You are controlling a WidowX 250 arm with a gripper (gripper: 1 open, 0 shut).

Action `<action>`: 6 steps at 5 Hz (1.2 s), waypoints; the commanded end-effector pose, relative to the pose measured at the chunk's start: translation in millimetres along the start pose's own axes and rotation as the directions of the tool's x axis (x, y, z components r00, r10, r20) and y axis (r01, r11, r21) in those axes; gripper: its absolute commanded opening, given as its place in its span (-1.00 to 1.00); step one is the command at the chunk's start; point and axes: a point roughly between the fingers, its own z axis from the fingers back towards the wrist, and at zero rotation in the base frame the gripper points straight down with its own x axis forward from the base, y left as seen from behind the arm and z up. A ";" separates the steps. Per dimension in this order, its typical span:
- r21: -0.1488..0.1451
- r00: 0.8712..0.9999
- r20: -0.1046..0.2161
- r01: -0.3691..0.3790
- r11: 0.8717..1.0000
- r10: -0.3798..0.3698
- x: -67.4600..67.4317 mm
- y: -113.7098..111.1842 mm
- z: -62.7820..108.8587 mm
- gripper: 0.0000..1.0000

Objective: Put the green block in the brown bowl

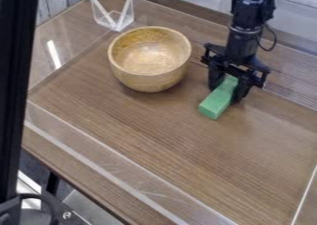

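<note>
The green block (217,103) lies flat on the wooden table, just right of the brown bowl (148,57), which stands upright with nothing in it. My gripper (235,82) points straight down over the block's far end, one black finger on each side of it. The jaws have drawn in close to the block. Whether the fingers (213,77) press on it cannot be made out, and the block's far tip is hidden behind them.
A small clear folded plastic piece (111,14) stands at the back left. A clear low wall (74,145) runs along the table's front and left edges. Bare wood stretches in front of the bowl and block.
</note>
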 end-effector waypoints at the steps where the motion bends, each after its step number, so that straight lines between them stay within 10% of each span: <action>1: 0.002 1.000 0.015 0.017 1.000 -0.017 2.3 -2.2 9.9 -1.00; 6: 0.003 0.998 0.030 0.063 0.998 -0.063 13.9 -9.1 25.0 -1.00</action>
